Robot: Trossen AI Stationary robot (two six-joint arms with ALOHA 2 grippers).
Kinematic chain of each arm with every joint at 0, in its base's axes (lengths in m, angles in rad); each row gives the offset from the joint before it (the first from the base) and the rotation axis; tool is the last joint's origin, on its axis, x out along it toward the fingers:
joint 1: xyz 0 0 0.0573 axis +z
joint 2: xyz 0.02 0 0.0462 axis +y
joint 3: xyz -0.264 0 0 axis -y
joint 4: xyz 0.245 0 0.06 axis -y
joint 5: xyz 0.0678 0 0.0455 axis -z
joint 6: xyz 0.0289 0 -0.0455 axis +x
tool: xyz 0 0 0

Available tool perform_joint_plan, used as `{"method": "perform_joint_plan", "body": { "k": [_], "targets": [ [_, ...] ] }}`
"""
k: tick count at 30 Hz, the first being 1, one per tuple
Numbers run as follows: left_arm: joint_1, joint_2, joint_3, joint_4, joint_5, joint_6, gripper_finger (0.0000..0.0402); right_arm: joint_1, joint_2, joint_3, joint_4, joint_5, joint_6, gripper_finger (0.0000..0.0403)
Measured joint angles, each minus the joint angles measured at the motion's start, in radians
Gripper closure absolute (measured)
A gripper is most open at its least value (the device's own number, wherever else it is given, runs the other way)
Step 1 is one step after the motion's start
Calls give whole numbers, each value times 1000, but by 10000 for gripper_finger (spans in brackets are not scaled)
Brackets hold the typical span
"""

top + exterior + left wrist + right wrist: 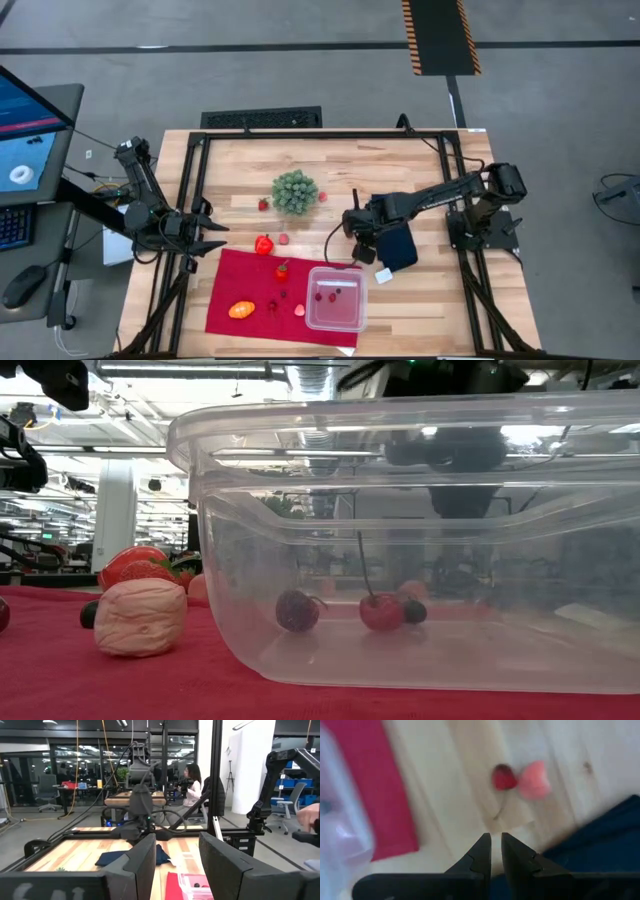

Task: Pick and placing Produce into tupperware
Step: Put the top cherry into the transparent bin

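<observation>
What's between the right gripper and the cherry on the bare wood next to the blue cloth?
Nothing visible. The right wrist view shows only bare wood between the right gripper and the cherry. A pink bit sits right against the cherry, and the blue cloth lies off to one side, out of the path.

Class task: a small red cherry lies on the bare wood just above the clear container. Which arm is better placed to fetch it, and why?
The right. The right gripper hangs just above the cherry, close to the tupperware. The left gripper waits at the table's left edge.
</observation>
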Motion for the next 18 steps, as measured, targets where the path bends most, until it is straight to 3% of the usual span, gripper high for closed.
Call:
{"method": "perform_joint_plan", "body": {
  "k": [18],
  "targets": [
    [0,0,0,0,1,0,259,-35,0,-123,188,-58,-50,335]
  ]
}}
